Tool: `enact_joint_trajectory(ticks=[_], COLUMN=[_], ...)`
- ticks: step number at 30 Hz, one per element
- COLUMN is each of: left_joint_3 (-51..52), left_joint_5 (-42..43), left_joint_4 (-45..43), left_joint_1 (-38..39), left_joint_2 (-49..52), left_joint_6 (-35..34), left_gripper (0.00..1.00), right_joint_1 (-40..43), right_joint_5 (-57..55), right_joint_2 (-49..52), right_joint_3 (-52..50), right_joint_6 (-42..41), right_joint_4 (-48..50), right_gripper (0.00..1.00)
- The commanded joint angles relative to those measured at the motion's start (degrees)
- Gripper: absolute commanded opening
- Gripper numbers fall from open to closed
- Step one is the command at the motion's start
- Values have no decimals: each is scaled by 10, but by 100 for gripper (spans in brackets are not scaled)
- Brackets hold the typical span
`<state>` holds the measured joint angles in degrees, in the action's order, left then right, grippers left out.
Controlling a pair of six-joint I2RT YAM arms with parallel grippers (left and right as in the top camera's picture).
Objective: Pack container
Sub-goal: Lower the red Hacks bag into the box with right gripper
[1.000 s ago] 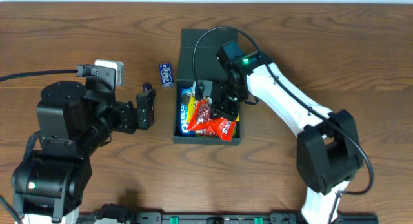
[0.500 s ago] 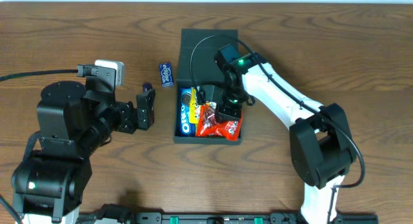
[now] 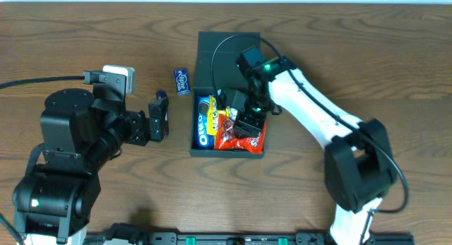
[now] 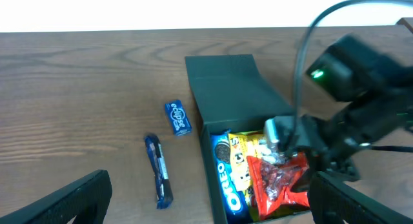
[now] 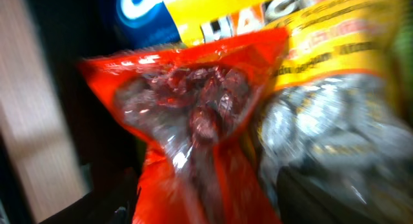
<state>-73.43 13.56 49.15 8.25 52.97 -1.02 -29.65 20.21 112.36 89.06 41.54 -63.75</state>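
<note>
The dark green container [image 3: 227, 152] stands mid-table with its flap lid [image 3: 226, 51] folded back. Inside lie a blue Oreo pack [image 3: 205, 126], a yellow packet [image 3: 220, 116] and a red snack packet [image 3: 230, 136]. My right gripper [image 3: 241, 118] hangs low over the box, open, its fingers either side of the red packet [image 5: 193, 121], which rests on the other snacks. The right wrist view is blurred. My left gripper [image 3: 161, 118] hovers left of the container [image 4: 210, 166], open and empty, above a blue bar [image 4: 159, 170].
A small blue gum pack [image 3: 183, 81] lies on the wood left of the lid. The yellow packet, with silver-wrapped sweets [image 5: 316, 127], shows inside the box beside the red one. The right arm's cable arcs above the lid.
My right gripper has opened and let go of the red packet, which now lies in the container. The left arm has not moved.
</note>
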Motion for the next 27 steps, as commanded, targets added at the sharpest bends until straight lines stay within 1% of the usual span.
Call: enact_joint_trajectory(ticks=[1, 2, 3, 5, 6, 7, 11, 20, 27], left_joint_3=[-11, -11, -11, -11, -11, -11, -11, -11, -11], left_joint_5=[-7, -7, -7, -7, -7, -7, -6, -6, -7], left_joint_4=[1, 1, 1, 1, 1, 1, 2, 2, 2], left_joint_1=[-4, -4, -4, -4, -4, -4, -4, -4, -4], left_joint_2=[-2, -2, -2, -1, -1, -1, 2, 2, 2], left_joint_6=[11, 13, 13, 13, 13, 13, 13, 18, 24], left_gripper=[98, 98, 98, 98, 98, 98, 98, 98, 98], right_joint_1=[-1, -1, -1, -1, -1, -1, -1, -1, -1], right_joint_5=[16, 18, 20, 23, 23, 23, 16, -69, -74], right_joint_2=[-64, -78, -90, -109, -113, -115, -97, -6, 57], right_joint_3=[2, 2, 2, 2, 2, 2, 0, 0, 0], right_joint_6=[-31, -33, -34, -33, -33, -33, -31, -42, -45], right_joint_4=[-2, -2, -2, -2, -2, -2, -10, -31, -34], right_gripper=[69, 64, 54, 19, 4, 1, 1, 1, 1])
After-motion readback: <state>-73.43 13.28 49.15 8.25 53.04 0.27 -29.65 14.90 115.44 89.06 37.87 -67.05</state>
